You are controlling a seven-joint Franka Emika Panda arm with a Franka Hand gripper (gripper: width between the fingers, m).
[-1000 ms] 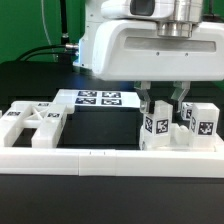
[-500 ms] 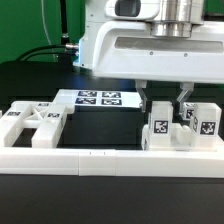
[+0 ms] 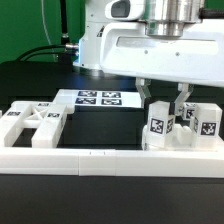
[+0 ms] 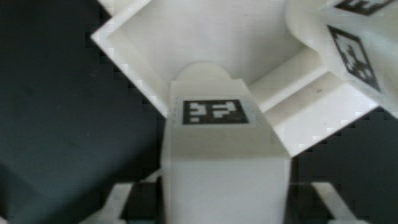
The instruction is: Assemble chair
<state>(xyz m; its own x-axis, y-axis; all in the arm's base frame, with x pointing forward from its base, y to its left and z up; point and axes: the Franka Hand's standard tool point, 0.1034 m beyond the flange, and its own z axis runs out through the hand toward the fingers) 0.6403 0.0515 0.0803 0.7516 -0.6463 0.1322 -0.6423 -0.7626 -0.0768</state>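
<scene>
My gripper (image 3: 163,102) is shut on a short white chair post (image 3: 159,126) that carries a square tag. The post stands upright between the fingers (image 3: 183,101), above the white chair slab (image 3: 170,143) at the exterior view's right. A second tagged post (image 3: 204,121) stands upright just beyond it to the right. In the wrist view the held post (image 4: 217,120) fills the middle, with the gripper (image 4: 221,200) closed round its sides and the angled slab (image 4: 249,55) behind it. A framed chair panel (image 3: 30,124) lies flat at the exterior view's left.
The marker board (image 3: 96,99) lies flat on the black table behind the parts. A long low white border rail (image 3: 110,158) runs along the front. The arm's large white body (image 3: 150,50) hangs over the right half of the scene.
The gripper and the post it holds have turned in place. The slab and the second post have shifted slightly to the right.
</scene>
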